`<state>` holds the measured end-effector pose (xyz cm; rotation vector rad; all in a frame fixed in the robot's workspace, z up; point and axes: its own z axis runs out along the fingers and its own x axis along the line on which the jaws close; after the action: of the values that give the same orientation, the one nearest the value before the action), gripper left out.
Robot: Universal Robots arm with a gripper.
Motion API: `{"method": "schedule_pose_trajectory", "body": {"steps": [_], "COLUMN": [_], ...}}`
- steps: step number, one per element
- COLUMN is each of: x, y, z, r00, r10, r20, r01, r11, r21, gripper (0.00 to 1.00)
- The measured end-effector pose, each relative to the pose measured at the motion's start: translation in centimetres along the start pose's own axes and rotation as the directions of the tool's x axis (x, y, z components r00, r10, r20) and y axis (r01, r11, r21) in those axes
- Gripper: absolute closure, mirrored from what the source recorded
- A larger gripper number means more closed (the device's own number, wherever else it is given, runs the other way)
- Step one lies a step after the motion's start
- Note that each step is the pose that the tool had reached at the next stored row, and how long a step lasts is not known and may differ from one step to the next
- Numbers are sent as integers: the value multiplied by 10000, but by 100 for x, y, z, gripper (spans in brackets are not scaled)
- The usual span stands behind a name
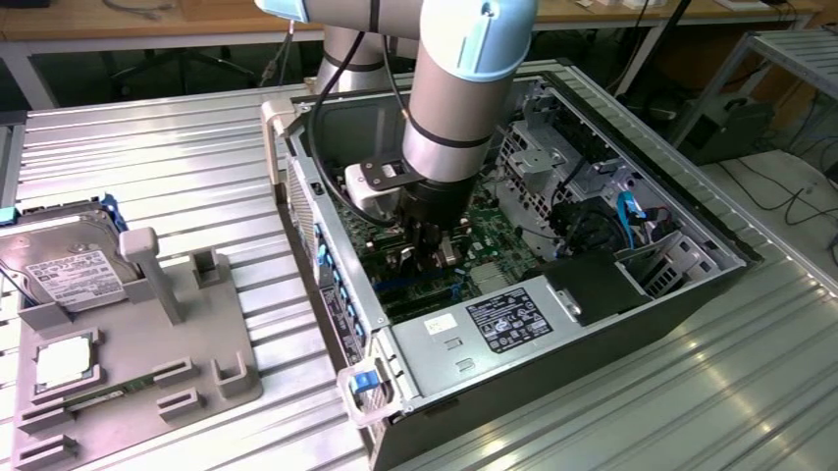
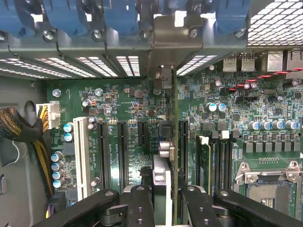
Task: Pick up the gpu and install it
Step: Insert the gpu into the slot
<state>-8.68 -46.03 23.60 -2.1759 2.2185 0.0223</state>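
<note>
Gpu [image 2: 175,156] pickup looks done from where I sit: the card is off the grey parts tray [image 1: 144,343] and down inside the open computer case [image 1: 681,196], held on edge by the gripper [image 2: 164,189]. The jaws are clamped on it, one black finger on each flat side.

In the wrist view I see the card as a thin line standing across the green motherboard [image 2: 132,104], between the black expansion slots [image 2: 122,146] and the memory sockets. Its pale metal bracket [image 2: 173,35] sits up against the rear slot openings, under the row of blue retainers [image 2: 118,16]. I judge the job to be late in the install step, with the card lined up along a slot. I cannot tell whether its edge connector is pushed home, because the card hides its own slot. The gripper has not let go, so I would not call the install finished.

The silver hard drive [image 1: 66,270] sits untouched in the tray.

As for writing, the hard drive carries a white label, and the power supply has a black-and-white sticker [image 1: 508,320]. Both show printed lines too small for me to read. The motherboard has fine white lettering beside the slots and by the white connector [image 2: 53,116], and I cannot make that out either. No brand name is legible.
</note>
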Motion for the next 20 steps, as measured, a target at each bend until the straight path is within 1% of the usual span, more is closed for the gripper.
{"method": "schedule_pose_trajectory", "body": {"steps": [8,10,13,20], "x": [0,-2,-1,-2], "y": [1,1,2,2], "z": [-1,-15,-34,-48], "r00": [10000,10000,10000,10000], "r10": [-1,-1,0,0], "r20": [1,11,0,0], "r01": [1,1,0,0], "r11": [10000,10000,10000,10000], "r21": [1,4,0,-3], "gripper": [72,72,72,72]}}
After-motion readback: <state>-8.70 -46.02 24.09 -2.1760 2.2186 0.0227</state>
